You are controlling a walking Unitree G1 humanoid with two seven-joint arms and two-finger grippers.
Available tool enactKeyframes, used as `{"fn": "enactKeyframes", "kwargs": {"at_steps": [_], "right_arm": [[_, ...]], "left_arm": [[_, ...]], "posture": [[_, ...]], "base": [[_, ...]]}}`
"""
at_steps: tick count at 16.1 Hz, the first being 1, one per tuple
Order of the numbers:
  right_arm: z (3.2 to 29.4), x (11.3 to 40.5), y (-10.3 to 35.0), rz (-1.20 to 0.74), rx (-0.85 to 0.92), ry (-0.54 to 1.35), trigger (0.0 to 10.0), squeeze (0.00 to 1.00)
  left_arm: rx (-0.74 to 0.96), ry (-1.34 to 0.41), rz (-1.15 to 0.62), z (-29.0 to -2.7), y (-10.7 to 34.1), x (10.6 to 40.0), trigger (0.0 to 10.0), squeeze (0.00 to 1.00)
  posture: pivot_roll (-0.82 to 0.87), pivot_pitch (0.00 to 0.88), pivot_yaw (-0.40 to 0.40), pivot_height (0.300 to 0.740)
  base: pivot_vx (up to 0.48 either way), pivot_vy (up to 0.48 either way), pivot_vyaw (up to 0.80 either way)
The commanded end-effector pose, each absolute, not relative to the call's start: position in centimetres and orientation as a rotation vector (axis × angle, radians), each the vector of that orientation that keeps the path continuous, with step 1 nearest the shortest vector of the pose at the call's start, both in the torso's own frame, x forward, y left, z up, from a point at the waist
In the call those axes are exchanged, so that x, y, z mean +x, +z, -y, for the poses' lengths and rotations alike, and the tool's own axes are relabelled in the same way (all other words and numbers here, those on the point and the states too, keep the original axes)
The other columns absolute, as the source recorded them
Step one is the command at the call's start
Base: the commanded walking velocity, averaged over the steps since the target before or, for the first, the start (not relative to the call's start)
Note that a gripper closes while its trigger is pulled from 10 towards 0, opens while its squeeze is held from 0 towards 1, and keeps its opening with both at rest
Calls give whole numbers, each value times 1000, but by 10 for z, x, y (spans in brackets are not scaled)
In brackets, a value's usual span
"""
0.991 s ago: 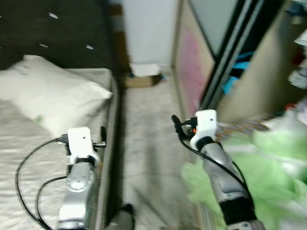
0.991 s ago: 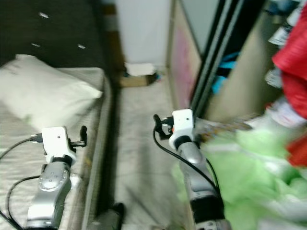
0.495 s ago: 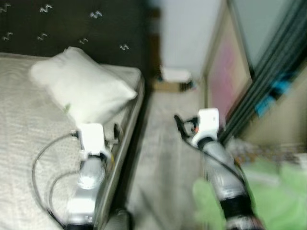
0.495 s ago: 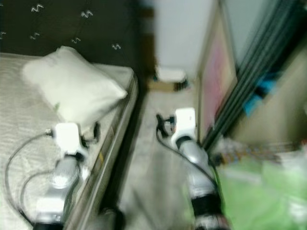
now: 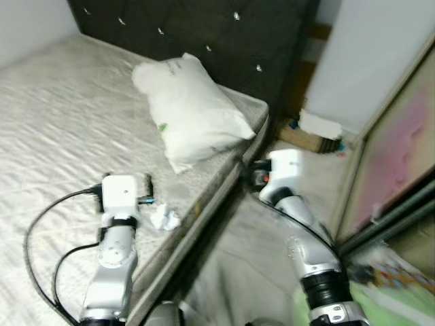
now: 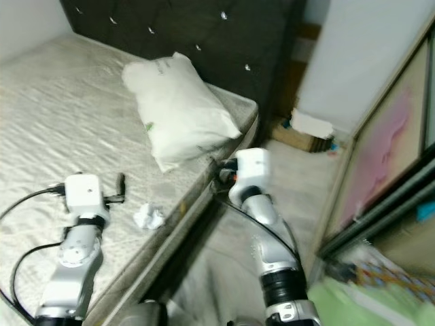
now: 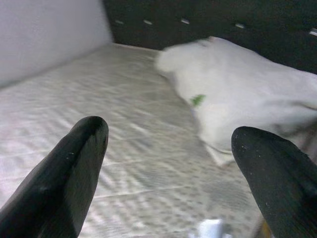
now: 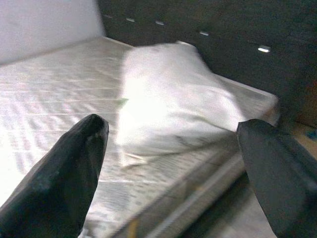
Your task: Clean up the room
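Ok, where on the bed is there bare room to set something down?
The grey quilted mattress lies bare from the white wall to the white pillow. It is tighter at the near edge, where a crumpled white paper lies beside the left pincer.

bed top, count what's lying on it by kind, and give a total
White pillow with a small green mark: 1
Crumpled white paper wad near the mattress edge: 1
Total: 2
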State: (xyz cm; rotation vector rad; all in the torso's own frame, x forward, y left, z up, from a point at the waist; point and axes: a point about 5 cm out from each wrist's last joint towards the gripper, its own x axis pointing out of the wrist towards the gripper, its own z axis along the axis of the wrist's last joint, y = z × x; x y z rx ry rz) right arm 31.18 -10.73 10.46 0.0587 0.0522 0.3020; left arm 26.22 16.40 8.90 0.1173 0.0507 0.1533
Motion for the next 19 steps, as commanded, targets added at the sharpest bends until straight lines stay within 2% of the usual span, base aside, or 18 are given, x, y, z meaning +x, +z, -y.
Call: {"fn": "enactKeyframes", "kwargs": {"at_steps": [1,5,9,12,14,16,19], "right_arm": [[116,313,104,-56,68,286,10000,0],[116,313,105,-46,75,290,10000,0],[117,313,106,-40,78,288,10000,0],[117,313,106,-38,79,289,10000,0],[119,315,107,-33,90,274,10000,0],[125,316,108,-36,111,232,10000,0],[136,315,102,-25,2,156,10000,0]], "left_arm": [[110,148,-46,-162,89,261,10000,0],[85,139,-21,-171,88,257,10000,0],[103,117,2,-167,90,259,10000,0],[124,188,-21,-167,89,259,10000,0],[112,157,-16,-167,88,259,10000,0],[109,183,-28,-171,86,258,10000,0],[103,209,6,-177,88,254,10000,0]], "posture": [[-22,86,-12,740],[-24,84,-11,740],[-24,82,-12,740],[-22,81,-12,740],[-22,80,-13,740],[-25,76,-15,740],[-23,73,-18,740]], "base": [[0,0,781],[0,0,778],[0,0,775],[0,0,773],[0,0,706],[0,0,0],[0,0,0]]}}
